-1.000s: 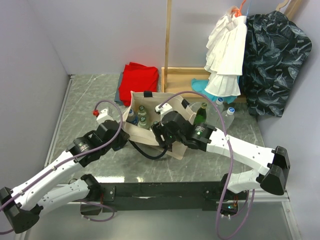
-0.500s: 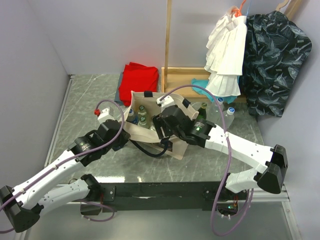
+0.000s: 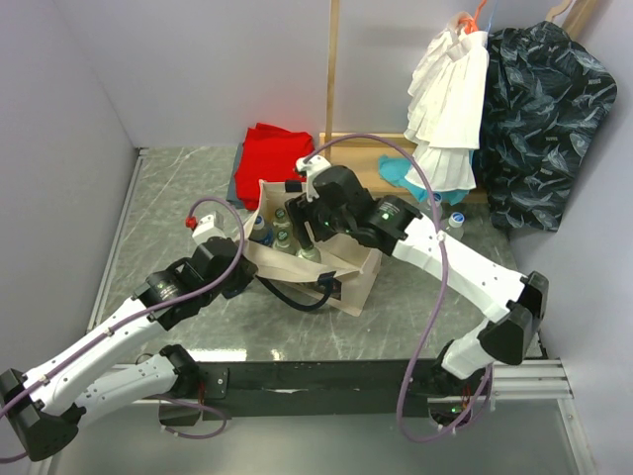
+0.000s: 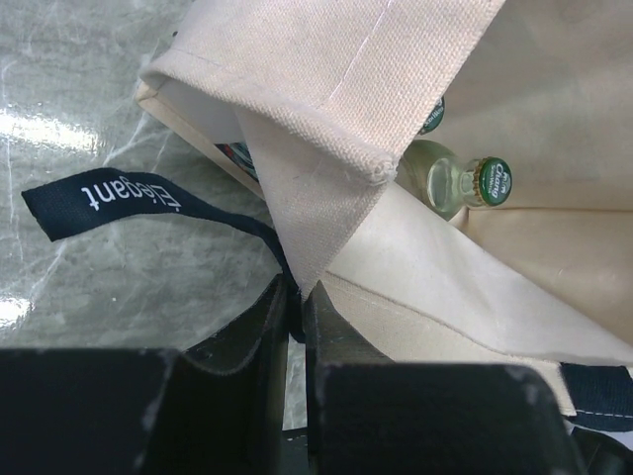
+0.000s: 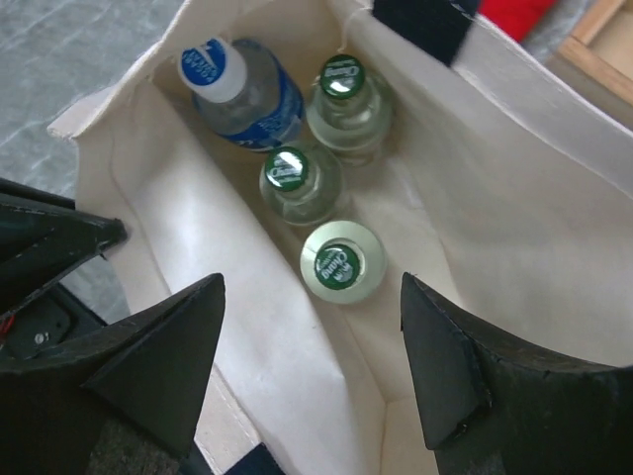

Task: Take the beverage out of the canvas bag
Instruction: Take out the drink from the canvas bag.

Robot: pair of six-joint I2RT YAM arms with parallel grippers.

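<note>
Your left fingers (image 4: 252,346) are clenched on the rim of the canvas bag (image 3: 351,287), right beside its navy strap (image 4: 109,203). Your right fingers (image 5: 158,366) are spread wide above the bag's open mouth, grasping nothing. Inside the bag, three green-capped glass bottles (image 5: 334,262) stand upright in a row, with a blue-labelled water bottle (image 5: 242,94) beside them. The bag rests on the grey tabletop (image 3: 178,198).

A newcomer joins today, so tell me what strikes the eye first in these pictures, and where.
The open canvas bag mid-table draws the eye, with three green-capped bottles and a blue-labelled bottle standing inside. The right gripper hangs open above them, while the left gripper pinches the bag's rim. A red cloth lies behind the bag.
</note>
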